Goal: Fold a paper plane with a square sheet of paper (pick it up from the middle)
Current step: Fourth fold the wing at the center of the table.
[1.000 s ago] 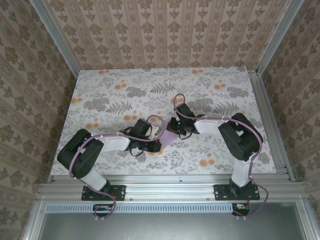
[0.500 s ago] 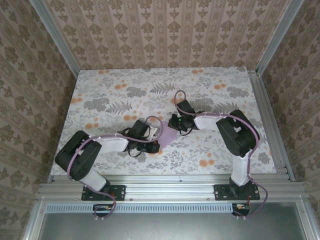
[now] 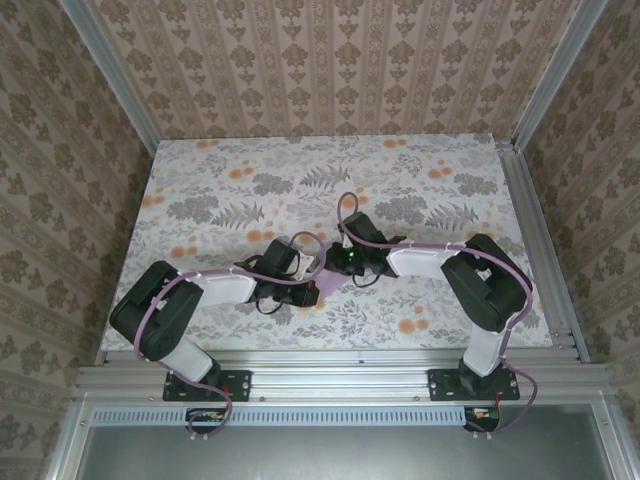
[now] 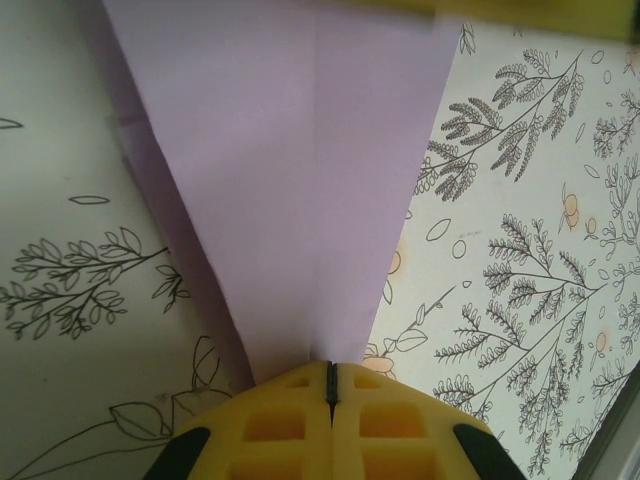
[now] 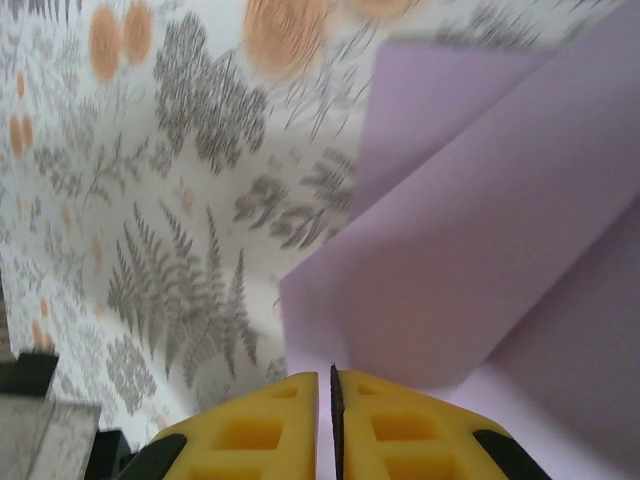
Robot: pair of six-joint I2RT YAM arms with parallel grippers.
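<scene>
two pincers: left pincer [image 4: 331, 368] clamps folded paper [image 4: 290, 180], right pincer [image 5: 325, 378] beside it

Left end effector [image 4: 330, 382] closed, right end effector [image 5: 325, 388] slightly open.

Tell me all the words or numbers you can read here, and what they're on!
None to read. The thin lavender paper sheet is plain, and the floral-patterned tablecloth carries only leaves and flowers.
</scene>
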